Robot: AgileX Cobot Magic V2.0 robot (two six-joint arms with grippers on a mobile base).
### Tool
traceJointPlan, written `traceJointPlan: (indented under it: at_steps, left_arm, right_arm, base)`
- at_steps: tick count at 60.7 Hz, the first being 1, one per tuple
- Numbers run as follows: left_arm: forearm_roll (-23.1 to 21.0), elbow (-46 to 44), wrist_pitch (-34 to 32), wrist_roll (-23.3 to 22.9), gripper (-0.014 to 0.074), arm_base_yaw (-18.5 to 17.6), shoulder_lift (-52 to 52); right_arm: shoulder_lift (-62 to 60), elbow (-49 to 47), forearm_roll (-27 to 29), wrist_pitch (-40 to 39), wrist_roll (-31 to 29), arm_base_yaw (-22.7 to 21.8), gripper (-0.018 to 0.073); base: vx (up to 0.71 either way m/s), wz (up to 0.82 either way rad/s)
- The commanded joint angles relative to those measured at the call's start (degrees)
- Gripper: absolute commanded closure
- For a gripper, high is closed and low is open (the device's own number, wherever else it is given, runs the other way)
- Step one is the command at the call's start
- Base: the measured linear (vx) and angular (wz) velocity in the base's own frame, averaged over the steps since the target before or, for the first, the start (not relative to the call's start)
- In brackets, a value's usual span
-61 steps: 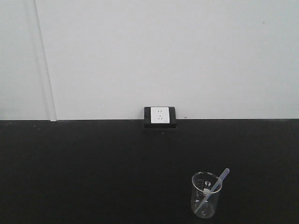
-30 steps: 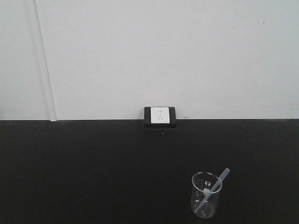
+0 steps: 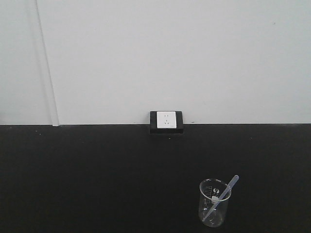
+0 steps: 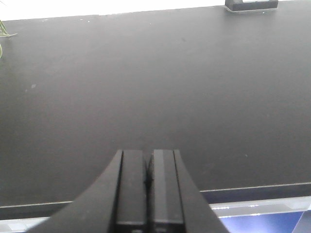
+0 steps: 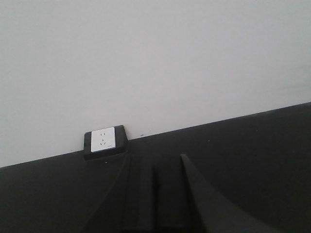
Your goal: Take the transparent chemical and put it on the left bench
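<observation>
Front view: a white wall (image 3: 170, 58) stands behind a black bench (image 3: 97, 184). A small white socket (image 3: 166, 121) in a dark frame sits where the wall meets the bench. A glass beaker (image 3: 214, 203) stands upright on the bench, low and to the right. The clear pipette (image 3: 221, 197) stands inside the beaker. It leans to the right, with its tip down at the bottom and its top end poking out over the rim. No gripper shows in this view.

Left wrist view: the left gripper (image 4: 147, 179) is at the bottom, over the front edge of the bench (image 4: 170, 87). Its two black fingers (image 4: 131, 189) are pressed together with nothing between them. The bench in front of it is bare and dark. The base of the socket (image 4: 251, 5) peeks in at the top right. A bit of something thin and green (image 4: 4, 34) shows at the far left edge.

Right wrist view: the right gripper (image 5: 154, 194) is dark against the dark bench (image 5: 252, 145). Its fingers look pressed together too, holding nothing. It points at the wall (image 5: 170, 58), with the socket (image 5: 103, 139) a little to its left.

The pipette and a gripper never show in the same view, so I cannot tell how near they are.
</observation>
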Motion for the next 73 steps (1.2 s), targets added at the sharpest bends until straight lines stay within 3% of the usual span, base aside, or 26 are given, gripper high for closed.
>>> traceJointPlan:
  at_steps: [1,22,28,38,51,58,73]
  left_arm:
    - [0.0,0.9,-4.5,-0.4,0.06,-0.1,-1.1]
    - [0.0,0.9,-4.5,-0.4,0.06,-0.1,-1.1]
    - [0.0,0.9,-4.5,-0.4,0.06,-0.1,-1.1]
    - [0.0,0.9,-4.5,-0.4,0.06,-0.1,-1.1]
    - [0.0,0.9,-4.5,-0.4,0.06,-0.1,-1.1]
    - [0.0,0.9,-4.5,-0.4,0.06,-0.1,-1.1]
    - [0.0,0.9,-4.5,-0.4,0.06,-0.1,-1.1]
  right_arm:
    - [0.7,-2.2,0.3,-6.2,0.1,-0.2,0.0401]
    - [3.5,-2.1,0.8,-11.8,0.3,-0.2,-0.0076]
    - [4.8,-2.1,3.0,-12.9,5.1,-0.1,-0.0157]
    - [10.9,-2.1,1.0,-11.3,19.5,0.2,-0.0155]
    - [25.0,-4.0,-12.2,-23.0,31.9,6.0,-0.0074]
    - [33.9,-8.6,-16.2,-27.1,33.8,7.3,-0.0035]
    - [47.2,-17.6,-16.4,-27.2,34.6,7.3,-0.0022]
  base:
    - [0.0,0.0]
    - [0.0,0.0]
    - [0.0,0.0]
    - [0.0,0.0]
    - [0.0,0.0]
    - [0.0,0.0]
    - [0.0,0.0]
